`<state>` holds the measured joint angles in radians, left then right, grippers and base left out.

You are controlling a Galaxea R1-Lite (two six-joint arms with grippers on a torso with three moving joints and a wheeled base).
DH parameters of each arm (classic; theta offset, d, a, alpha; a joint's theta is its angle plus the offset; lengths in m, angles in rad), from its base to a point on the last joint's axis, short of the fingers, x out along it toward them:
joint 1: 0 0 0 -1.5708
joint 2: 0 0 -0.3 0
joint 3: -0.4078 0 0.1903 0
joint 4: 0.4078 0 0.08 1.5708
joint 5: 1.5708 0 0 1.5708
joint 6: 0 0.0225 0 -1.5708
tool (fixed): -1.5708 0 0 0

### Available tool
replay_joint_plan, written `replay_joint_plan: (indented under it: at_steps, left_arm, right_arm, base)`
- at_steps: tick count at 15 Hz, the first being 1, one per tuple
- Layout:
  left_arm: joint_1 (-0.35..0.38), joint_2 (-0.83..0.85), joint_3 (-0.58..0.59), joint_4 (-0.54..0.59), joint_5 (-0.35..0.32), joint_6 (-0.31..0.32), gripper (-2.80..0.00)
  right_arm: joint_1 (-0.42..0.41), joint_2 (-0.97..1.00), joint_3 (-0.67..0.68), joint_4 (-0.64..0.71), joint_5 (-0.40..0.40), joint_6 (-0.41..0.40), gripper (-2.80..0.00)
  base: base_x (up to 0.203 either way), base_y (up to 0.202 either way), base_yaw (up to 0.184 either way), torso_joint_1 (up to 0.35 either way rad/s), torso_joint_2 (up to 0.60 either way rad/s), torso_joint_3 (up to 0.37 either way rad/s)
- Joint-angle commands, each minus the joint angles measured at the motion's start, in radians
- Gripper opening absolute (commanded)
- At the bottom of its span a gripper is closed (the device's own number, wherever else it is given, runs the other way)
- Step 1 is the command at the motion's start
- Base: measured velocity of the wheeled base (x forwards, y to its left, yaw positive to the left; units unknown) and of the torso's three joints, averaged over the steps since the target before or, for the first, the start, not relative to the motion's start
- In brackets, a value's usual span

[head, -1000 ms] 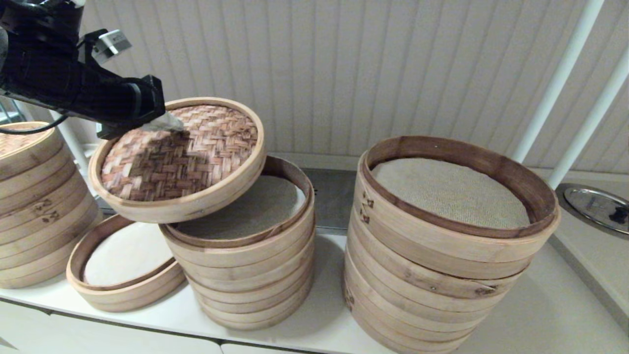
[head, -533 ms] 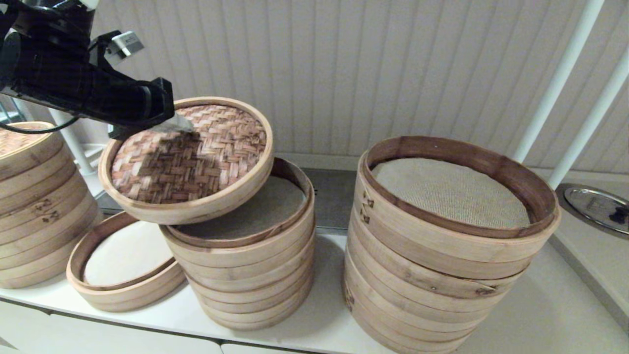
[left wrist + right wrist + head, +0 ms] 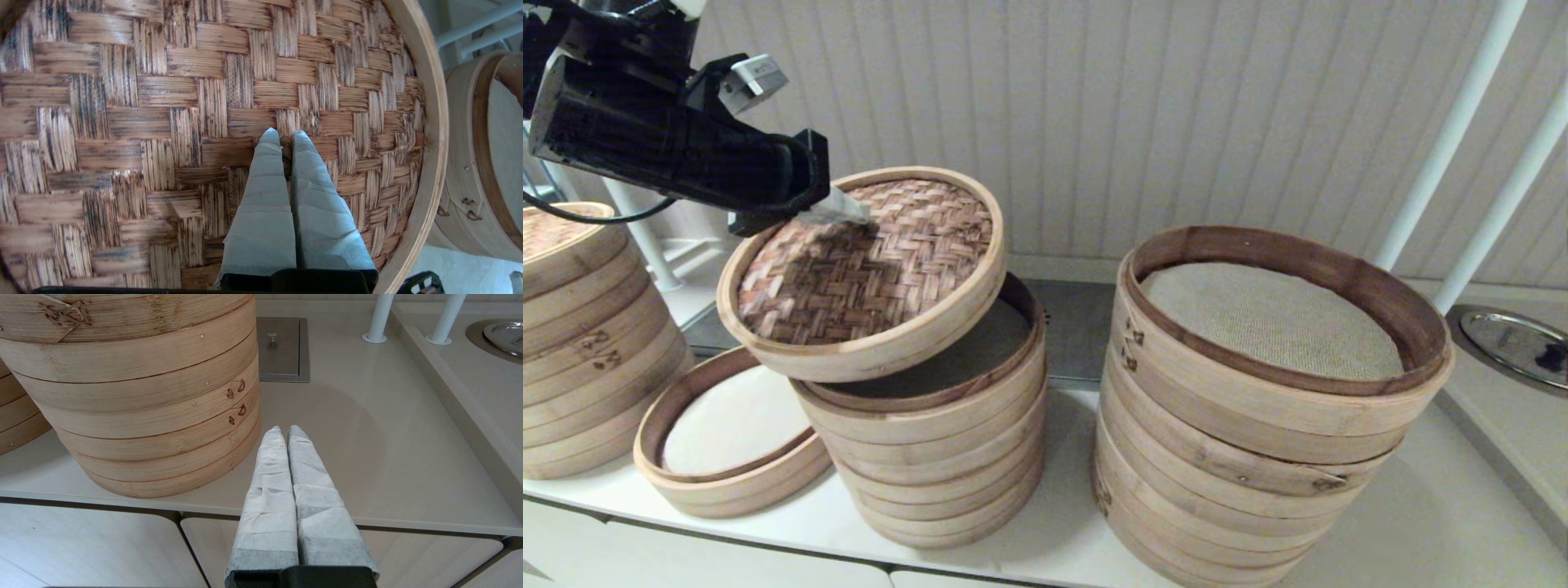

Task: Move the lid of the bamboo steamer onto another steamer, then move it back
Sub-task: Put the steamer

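The bamboo steamer lid (image 3: 874, 269), brown basket-weave with a pale rim, hangs tilted in the air over the middle tall stack (image 3: 931, 441). My left gripper (image 3: 854, 219) is shut on the lid's small central loop knob; in the left wrist view the padded fingertips (image 3: 271, 141) pinch the dark knob against the weave (image 3: 163, 102). The single shallow steamer ring (image 3: 727, 441) with a white liner sits on the counter below and left of the lid. My right gripper (image 3: 284, 430) is shut on nothing, low by the counter's front edge, out of the head view.
A tall stack with a pale lid (image 3: 580, 327) stands at far left. The widest stack with a grey mesh liner (image 3: 1258, 392) stands to the right. White poles (image 3: 1445, 139) and a metal dish (image 3: 1511, 343) are at far right. A steel hatch (image 3: 282, 347) lies behind.
My left gripper has carried the lid to the right and slightly down, from beside the shallow ring to more squarely over the middle stack. The right arm has not moved.
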<state>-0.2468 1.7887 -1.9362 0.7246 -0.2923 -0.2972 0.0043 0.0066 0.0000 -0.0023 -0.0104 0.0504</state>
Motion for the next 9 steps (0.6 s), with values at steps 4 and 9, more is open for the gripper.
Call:
replay_joint_plan:
  at_steps: [4,9]
  left_arm:
    - [-0.006,0.001,0.0,0.025,-0.015,0.014,-2.8]
    - [-0.025,0.004,0.0,0.058,-0.045,0.024,-2.8]
  right_arm:
    - [0.0,0.0,0.003,-0.001,0.0,0.0,-2.8]
    - [0.0,0.0,0.003,-0.001,0.0,0.0,-2.8]
  base:
    - [0.0,0.0,0.0,0.0,0.0,0.0]
    - [0.0,0.0,0.0,0.0,0.0,0.0]
